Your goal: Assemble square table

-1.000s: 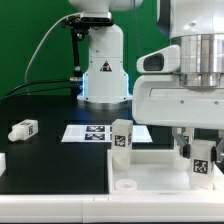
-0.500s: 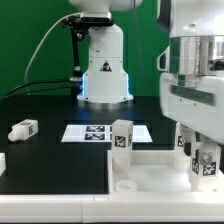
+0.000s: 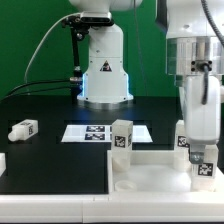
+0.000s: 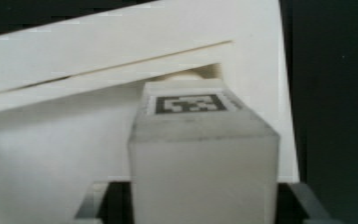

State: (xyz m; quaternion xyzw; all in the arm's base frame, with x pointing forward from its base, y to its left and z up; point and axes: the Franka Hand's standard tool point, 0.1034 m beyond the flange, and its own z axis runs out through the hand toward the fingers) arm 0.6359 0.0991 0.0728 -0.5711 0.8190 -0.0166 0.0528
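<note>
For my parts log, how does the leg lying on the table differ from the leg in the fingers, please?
The lying leg is on its side; the held leg stands upright. The lying leg rests free on the black table; the held leg is at the slab. Both are chunky, white, tagged.

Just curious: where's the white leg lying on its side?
Far on the exterior view's left, the leg lies on the table, left of the marker board.
</note>
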